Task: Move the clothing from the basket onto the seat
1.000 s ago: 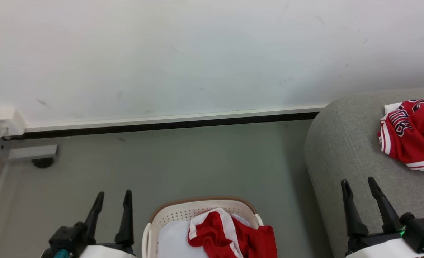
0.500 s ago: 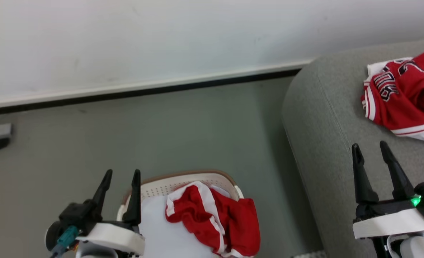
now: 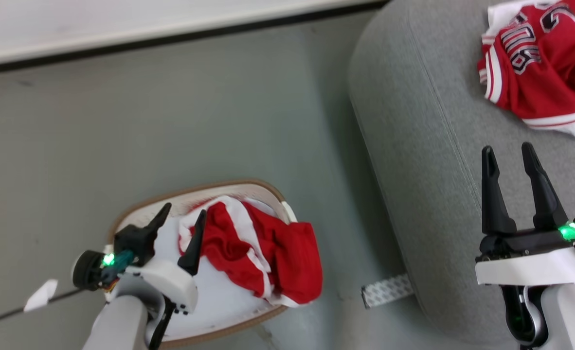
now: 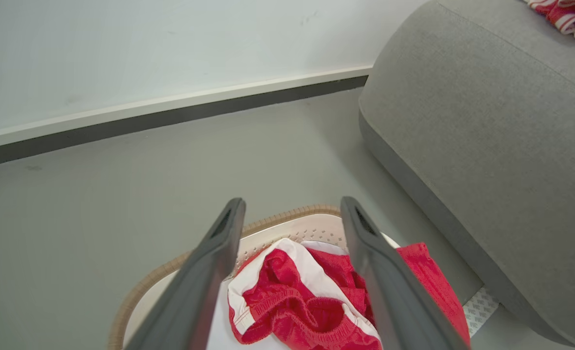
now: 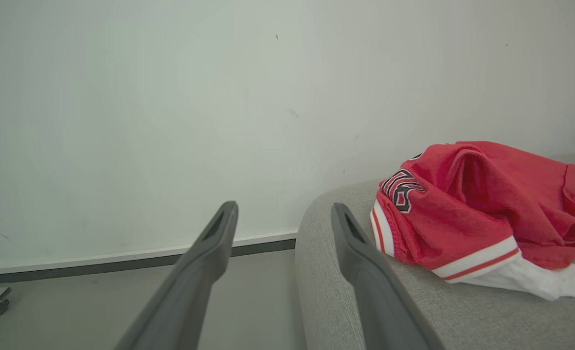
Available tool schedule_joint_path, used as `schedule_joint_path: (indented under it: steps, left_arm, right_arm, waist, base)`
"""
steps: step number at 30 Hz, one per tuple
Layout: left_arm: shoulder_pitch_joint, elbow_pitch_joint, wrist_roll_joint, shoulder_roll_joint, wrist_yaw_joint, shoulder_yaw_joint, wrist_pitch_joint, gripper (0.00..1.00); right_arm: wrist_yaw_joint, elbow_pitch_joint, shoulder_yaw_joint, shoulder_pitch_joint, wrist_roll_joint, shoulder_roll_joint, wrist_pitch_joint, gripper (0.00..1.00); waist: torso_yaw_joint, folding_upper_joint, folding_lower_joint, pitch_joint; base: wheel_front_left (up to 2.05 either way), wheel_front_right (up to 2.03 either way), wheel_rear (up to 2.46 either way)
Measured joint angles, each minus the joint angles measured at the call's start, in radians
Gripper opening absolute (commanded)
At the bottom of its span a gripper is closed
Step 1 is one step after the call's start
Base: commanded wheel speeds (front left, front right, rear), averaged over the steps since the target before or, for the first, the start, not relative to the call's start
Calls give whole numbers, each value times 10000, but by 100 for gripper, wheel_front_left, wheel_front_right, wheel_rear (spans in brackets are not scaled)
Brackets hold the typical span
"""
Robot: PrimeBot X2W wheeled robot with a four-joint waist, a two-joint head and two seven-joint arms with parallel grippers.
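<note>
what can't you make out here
- Head view: the bright red numbered garment on the grey fabric seat is cut by the right edge; folds hide some numerals.
- Head view: anything under the red white-striped garment in the oval cream plastic basket is hidden by it.

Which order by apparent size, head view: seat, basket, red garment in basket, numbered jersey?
1. seat
2. basket
3. red garment in basket and numbered jersey: look alike; the jersey is cut by the frame edge, so unranked.
</note>
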Motion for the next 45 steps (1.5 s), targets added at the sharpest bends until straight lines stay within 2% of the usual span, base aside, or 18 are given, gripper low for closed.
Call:
schedule_joint_path:
  steps: [7,10,11,19,24,29,34,38,39,40,41,45]
  left_arm:
    - [-1612,2447,-182,58,-52,-1103,895,100]
    - [-2050,3087,-290,136,-52,-1413,1162,100]
    - [-2498,3662,-451,280,-52,-1605,1356,100]
    - [-4008,5392,-556,947,-52,-1739,2000,100]
    - [-4688,6084,-552,1290,81,-1795,2533,100]
    - [-4963,6368,-449,1342,123,-2027,3081,100]
    - [-5101,6583,-178,1423,412,-2328,4217,100]
    - [-5134,6633,-121,1430,568,-2456,4477,100]
    - [-5137,6640,-121,1427,573,-2466,4485,64]
    - [-5137,6644,-121,1421,571,-2489,4527,8]
    - [-5137,6648,-128,1413,568,-2497,4556,0]
    - [-5120,6681,-213,1417,504,-2499,4393,0]
  right_arm:
    - [0,-173,107,-454,100,224,0,100]
    - [0,-222,159,-569,127,259,0,100]
    - [0,-291,209,-672,180,290,0,100]
    - [0,-675,546,-1016,629,349,0,100]
    - [0,-890,771,-1159,1106,353,0,100]
    - [0,-1001,788,-1156,1237,355,0,100]
    - [0,-1151,786,-1105,1312,357,0,100]
    - [0,-1206,765,-1053,1310,360,0,100]
    - [0,-1212,746,-1053,1308,360,0,100]
    - [0,-1214,734,-1053,1304,360,0,100]
    - [0,-1214,721,-1054,1292,360,0,100]
    - [0,-1175,729,-1099,1277,360,0,100]
  waist:
    - [-533,0,-1,1069]
    - [-683,0,-1,1370]
    - [-829,0,-1,1664]
    - [-1453,0,-2,2843]
    - [-1851,0,-2,3503]
    - [-2060,0,-2,3899]
    - [-2088,0,-3,4131]
    - [-2050,0,-3,4224]
    - [-2041,-1,-3,4236]
    - [-2035,0,-3,4240]
    - [-2032,-1,-4,4241]
    - [-2049,0,-3,4169]
  base:
    - [0,0,0]
    - [0,0,0]
    - [0,0,0]
    - [0,0,0]
    - [0,0,0]
    - [0,0,0]
    - [0,0,0]
    - [0,0,0]
    - [0,0,0]
    - [0,0,0]
    - [0,0,0]
    - [0,0,0]
